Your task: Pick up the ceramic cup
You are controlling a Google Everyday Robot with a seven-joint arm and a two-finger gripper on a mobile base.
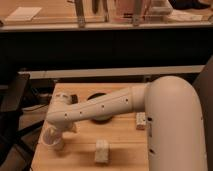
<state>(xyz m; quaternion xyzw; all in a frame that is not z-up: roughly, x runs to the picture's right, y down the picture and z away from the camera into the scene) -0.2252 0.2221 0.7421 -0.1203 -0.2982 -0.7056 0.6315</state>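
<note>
Down at the lower left of the frame, the ceramic cup stands upright near the left front corner of the wooden bench, and the hand is right there with it. The white arm reaches in from the big rounded shoulder on the right, crosses the bench leftward and bends downward at its far end, so the hand comes at the cup from above and slightly from the right. The cup shows as a small pale round shape just left of and below the wrist, partly hidden by it. Whether the hand is apart, together, or already pressing on the cup's wall, I cannot tell; the wrist covers that spot.

So the relation that matters is simple: the cup sits directly under the end of the arm, its opening facing up, its axis vertical. Any lift would likely need to go straight up along that axis, since the cup is close to the bench's left edge and a sideways nudge could push it off.

Elsewhere, a dark green bowl lies behind the arm at mid-bench, well apart from the cup. A small pale block stands at lower center, and another small pale object sits at the right, next to the shoulder.
</note>
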